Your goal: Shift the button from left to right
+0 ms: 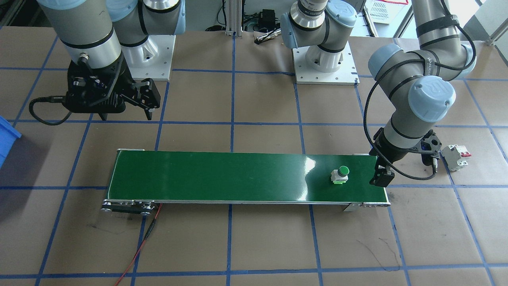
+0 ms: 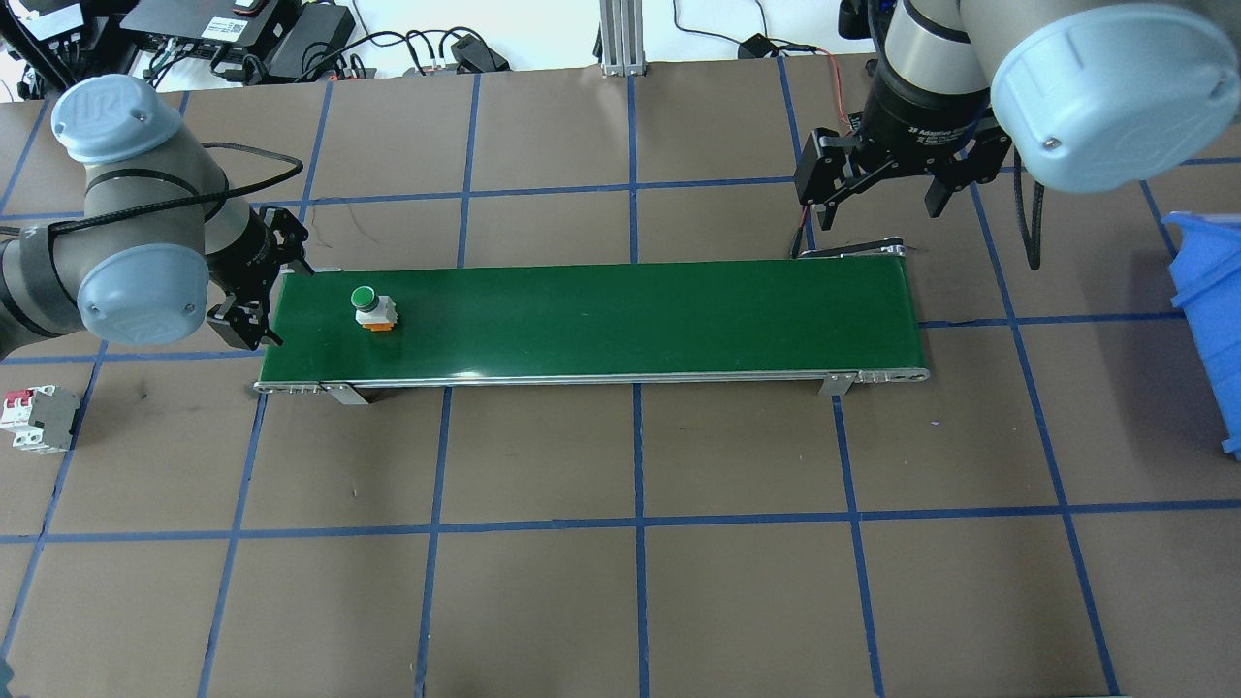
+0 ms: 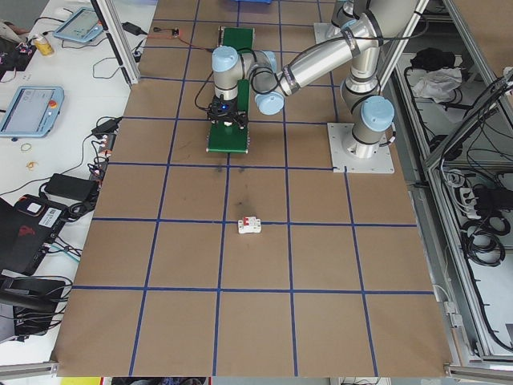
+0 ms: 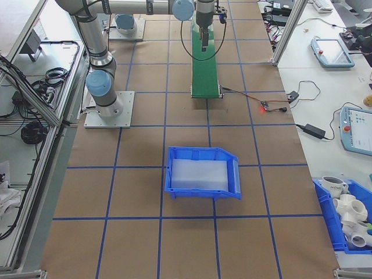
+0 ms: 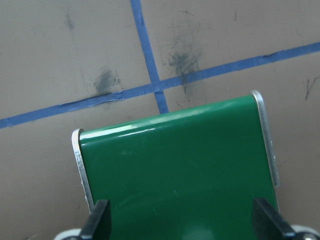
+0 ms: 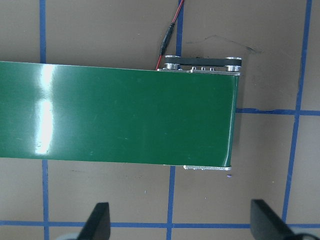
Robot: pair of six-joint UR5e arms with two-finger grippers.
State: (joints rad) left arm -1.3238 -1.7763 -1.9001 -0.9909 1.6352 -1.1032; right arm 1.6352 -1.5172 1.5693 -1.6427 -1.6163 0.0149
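We find the button (image 2: 365, 304) upright on the belt's (image 2: 620, 320) left end, apparently placed for conveyance, both the left tool (image 2: 254, 291) and the right tool (image 2: 880, 184) spread and empty.

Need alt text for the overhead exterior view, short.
A green-capped button sits near the left end of a long green conveyor belt on a brown table taped into blue squares. The left gripper hangs open at that end, apart from the button; the right gripper hangs open high above the belt's far right end. A white circuit breaker lies at the left edge.
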